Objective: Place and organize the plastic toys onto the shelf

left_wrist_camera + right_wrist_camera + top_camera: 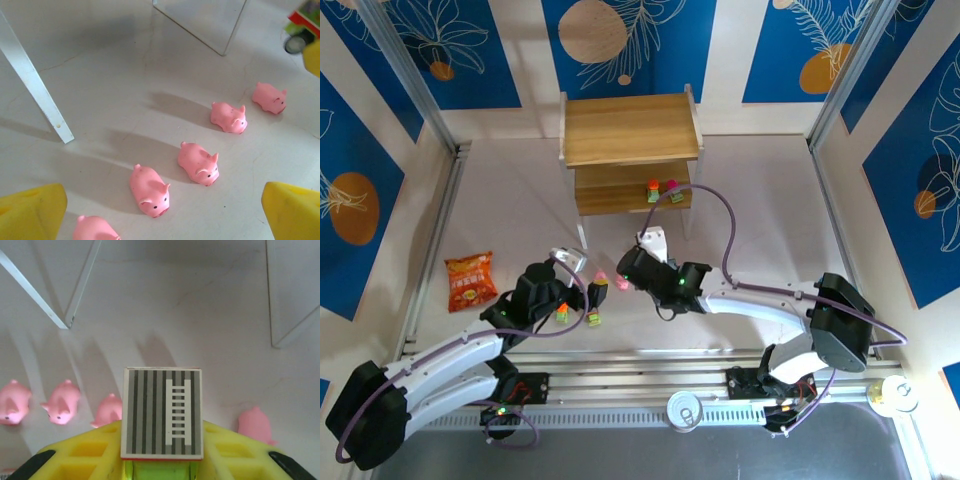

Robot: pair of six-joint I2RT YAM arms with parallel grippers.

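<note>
A blocky toy (162, 412) sat closest to the right wrist camera. It was a chunky toy vehicle with a matte grey top, printed with dark stripes and a white ladder, over a thin red edge and a glossy green base. The right claw (161, 456) was clamped on it, with the toy's lower part pinched between the waffled yellow plastic fingers (82, 452) and its top standing clear above them. Beyond it, smooth rounded pink pigs (62, 402) of a rubbery look lay in a row on the pale, faintly scuffed worktop (770, 220).

From the left wrist, the same pigs ran in a diagonal line, with small ears and dark dot eyes. The left claw (162, 205) was spread wide above them, and neither yellow finger touched a pig.

Farther off stood the shelf (630, 130), two tiers of light wood grain between clear side panels. Two more blocky toys (663, 189) sat side by side on its lower tier, well apart from both claws. A crinkled orange snack bag (470, 281) lay to the left.
</note>
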